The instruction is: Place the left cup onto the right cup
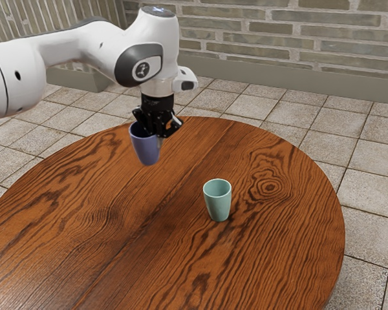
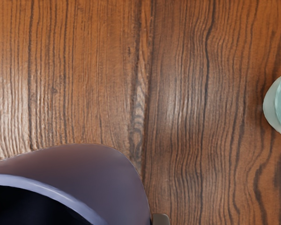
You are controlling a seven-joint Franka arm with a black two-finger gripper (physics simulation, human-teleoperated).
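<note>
Carry step in hand.

- Hand (image 1: 156, 132): in the upper-left-centre of the exterior view, pointing straight down. Its fingers are pinched on the rim of the blue cup (image 1: 146, 150), one finger inside and one outside as far as I can make out. The gap is narrow, only the cup wall between them.
- Blue cup: hangs upright and clear of the worktop (image 1: 84, 226), with no contact underneath. In the wrist view its rim and side (image 2: 84, 178) sit just under the hand.
- Green cup (image 1: 217, 199): stands upright and mouth up on the worktop, near the middle of the exterior view. It is toward the exterior view's right of the held cup, lower in the frame and well apart from it. In the wrist view its edge (image 2: 280, 105) shows off to one side of the hand, with bare wood grain (image 2: 131, 70) between the two cups.

Judgement: the grasp and lift look done, but the transfer is not yet made.

Next move calls for:
- travelling across until the blue cup sits squarely over the green cup's mouth
- keeping it level and high enough to clear the rim
- lowering straight down
- opening the hand only once the base is seated

An off-centre approach risks tipping the green cup.
</note>
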